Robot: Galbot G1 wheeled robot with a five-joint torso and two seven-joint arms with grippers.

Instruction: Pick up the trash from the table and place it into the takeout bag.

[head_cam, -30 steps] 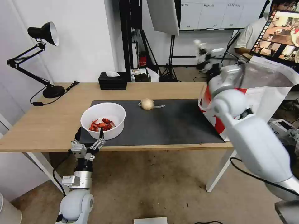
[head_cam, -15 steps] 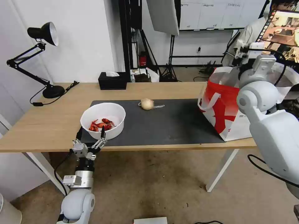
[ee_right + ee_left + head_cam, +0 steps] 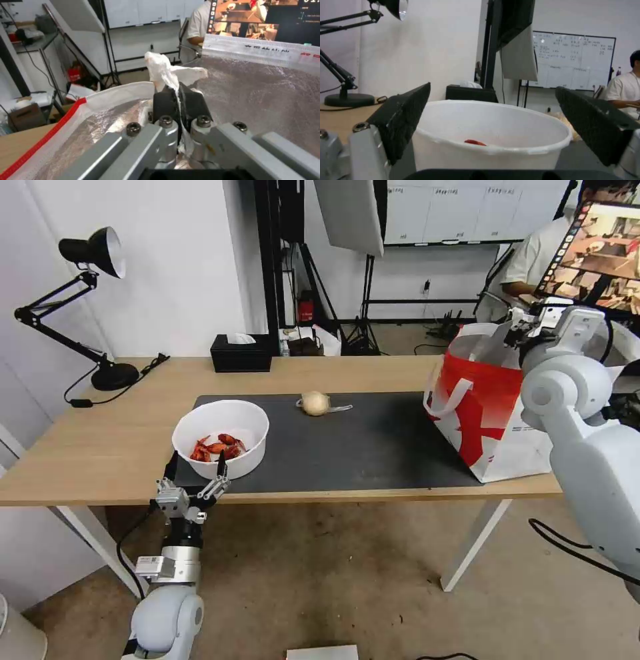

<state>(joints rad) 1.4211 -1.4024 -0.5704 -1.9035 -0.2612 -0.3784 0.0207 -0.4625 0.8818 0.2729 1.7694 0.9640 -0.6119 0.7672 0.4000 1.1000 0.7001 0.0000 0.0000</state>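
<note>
A robotics lab or studio workspace, staged as a dining table.

A whiteboard (image 3: pixel 467 210) covered in grid notes hangs on the back wall, with black light stands (image 3: pixel 365 300) and a white reflector panel (image 3: pixel 350 213) of the sort used for filming standing before it. A large monitor (image 3: pixel 600 250) at the right shows camera feeds, and a person in a white shirt sits near it. The floor is bare concrete with cables trailing across it. The light-wood table (image 3: pixel 100 447) on white legs carries a black desk lamp (image 3: pixel 80 300) and a black tissue box (image 3: pixel 241 355).
</note>
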